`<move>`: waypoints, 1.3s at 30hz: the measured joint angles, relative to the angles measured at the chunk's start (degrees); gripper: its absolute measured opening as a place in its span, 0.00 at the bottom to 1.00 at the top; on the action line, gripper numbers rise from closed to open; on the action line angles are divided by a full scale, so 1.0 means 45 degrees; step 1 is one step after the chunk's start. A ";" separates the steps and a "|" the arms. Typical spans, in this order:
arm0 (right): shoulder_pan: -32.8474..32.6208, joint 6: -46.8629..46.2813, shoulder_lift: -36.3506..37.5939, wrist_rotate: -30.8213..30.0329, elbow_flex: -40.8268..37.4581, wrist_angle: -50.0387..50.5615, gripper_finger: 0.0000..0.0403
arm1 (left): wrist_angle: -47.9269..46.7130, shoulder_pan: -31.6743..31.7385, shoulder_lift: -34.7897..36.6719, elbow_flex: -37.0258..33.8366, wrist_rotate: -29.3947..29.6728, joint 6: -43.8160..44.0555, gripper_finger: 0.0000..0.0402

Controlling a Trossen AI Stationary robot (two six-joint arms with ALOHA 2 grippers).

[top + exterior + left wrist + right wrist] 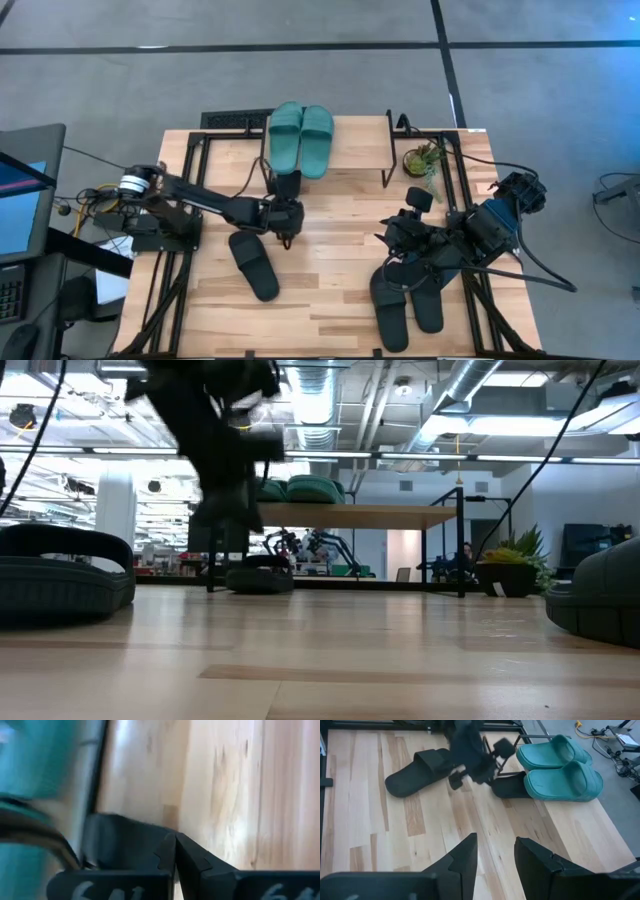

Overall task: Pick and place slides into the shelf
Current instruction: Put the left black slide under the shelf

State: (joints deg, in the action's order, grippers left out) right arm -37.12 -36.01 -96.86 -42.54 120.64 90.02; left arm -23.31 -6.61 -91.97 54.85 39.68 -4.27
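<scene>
The low shelf (350, 150), a light wooden board on thin black metal legs, stands at the far edge of the wooden bench (330, 270). A teal-green pair of slides (300, 138) lies on its top board, toward the left end. One black slide (287, 186) sits under the shelf just below that pair. The left pincer (283, 232) hovers just in front of it with its fingers clenched together, holding nothing. Another black slide (253, 264) lies on the bench near-left of it. The right pincer (405, 232) waits at the right, released, above two black slides (405, 300).
</scene>
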 joint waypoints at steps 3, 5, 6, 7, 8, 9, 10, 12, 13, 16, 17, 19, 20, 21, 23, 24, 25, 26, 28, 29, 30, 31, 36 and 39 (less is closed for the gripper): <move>0.0000 0.0000 0.0000 0.0000 0.0000 0.0000 0.29 | -0.1095 -0.0564 0.0911 0.0693 0.0678 -0.0201 0.00; 0.0000 0.0000 0.0000 0.0000 0.0000 -0.0002 0.29 | -0.1793 -0.0998 0.1568 0.1213 0.0997 -0.0188 0.00; 0.0000 0.0000 0.0000 0.0000 0.0000 0.0000 0.29 | -0.2133 -0.1234 0.1950 0.1412 0.1022 -0.0120 0.00; 0.0000 -0.0003 0.0000 0.0000 0.0000 -0.0002 0.29 | -0.2459 -0.1473 0.2342 0.1614 0.1048 0.0041 0.00; 0.0000 -0.0005 0.0000 0.0000 0.0000 -0.0004 0.29 | -0.2703 -0.1737 0.2707 0.1797 0.1054 0.0268 0.00; 0.0004 -0.0001 0.0000 0.0000 0.0000 0.0000 0.29 | -0.2994 -0.2016 0.3072 0.1923 0.1054 0.0583 0.00; 0.0000 -0.0005 0.0000 0.0005 0.0000 0.0000 0.29 | -0.3373 -0.2271 0.3451 0.2018 0.1059 0.0934 0.00; 0.0000 -0.0005 0.0000 0.0000 0.0000 0.0000 0.29 | -0.4007 -0.2857 0.4204 0.2061 0.1055 0.1738 0.00; 0.0000 -0.0005 0.0000 0.0000 0.0000 0.0000 0.29 | -0.4388 -0.3147 0.4536 0.2065 0.1059 0.2207 0.00; 0.0000 -0.0005 0.0000 0.0000 0.0000 -0.0005 0.29 | -0.5687 -0.4104 0.5219 0.2070 0.1050 0.3763 0.00; 0.0005 -0.0005 0.0000 0.0000 0.0000 -0.0005 0.29 | -0.6094 -0.4462 0.5352 0.2070 0.1050 0.4273 0.00; 0.0034 0.0000 0.0000 0.0000 0.0000 -0.0010 0.29 | -0.6705 -0.5212 0.5506 0.2070 0.1048 0.5237 0.00; 0.0044 0.0000 0.0000 0.0000 0.0000 -0.0010 0.29 | -0.6927 -0.5581 0.5504 0.2070 0.1051 0.5611 0.00; 0.0090 0.0000 0.0000 0.0000 0.0000 -0.0015 0.29 | -0.7168 -0.5986 0.5468 0.2070 0.1042 0.5924 0.00; 0.0143 0.0000 0.0000 0.0005 0.0000 -0.0015 0.29 | -0.7415 -0.6768 0.5419 0.1941 0.1038 0.6534 0.00; 0.0192 0.0003 0.0000 0.0005 0.0000 -0.0015 0.29 | -0.7466 -0.7113 0.5353 0.1849 0.1046 0.6832 0.00; 0.0222 0.0010 0.0000 0.0005 0.0000 -0.0017 0.29 | -0.7440 -0.7404 0.5250 0.1768 0.1049 0.7144 0.00; 0.0265 0.0010 0.0000 0.0006 0.0000 -0.0026 0.29 | -0.7452 -0.7653 0.5121 0.1672 0.1045 0.7496 0.00; 0.0367 0.0052 0.0000 0.0011 0.0000 -0.0100 0.29 | -0.7625 -0.8187 0.4961 0.1507 0.1057 0.8339 0.00; 0.0398 0.0117 0.0000 0.0044 0.0000 -0.0162 0.29 | -0.7653 -0.8435 0.4873 0.1458 0.1118 0.8769 0.00; 0.0454 0.0221 0.0000 0.0075 0.0000 -0.0248 0.29 | -0.7635 -0.8645 0.4789 0.1406 0.1179 0.9149 0.00; 0.0509 0.0382 0.0000 0.0090 0.0000 -0.0389 0.29 | -0.7625 -0.8855 0.4687 0.1313 0.1254 0.9541 0.00; 0.0939 0.2703 -0.0566 0.0217 0.0002 -0.1798 0.29 | -0.7757 -0.9761 0.4616 0.1273 0.2374 1.1239 0.00; 0.1358 0.4424 -0.1358 0.0557 0.0010 -0.2658 0.29 | -0.8037 -1.0306 0.4857 0.1273 0.3006 1.2162 0.00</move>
State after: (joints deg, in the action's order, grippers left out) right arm -31.01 -16.10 -102.97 -40.04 120.68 78.06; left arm -59.47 -52.99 -70.11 60.58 53.21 50.46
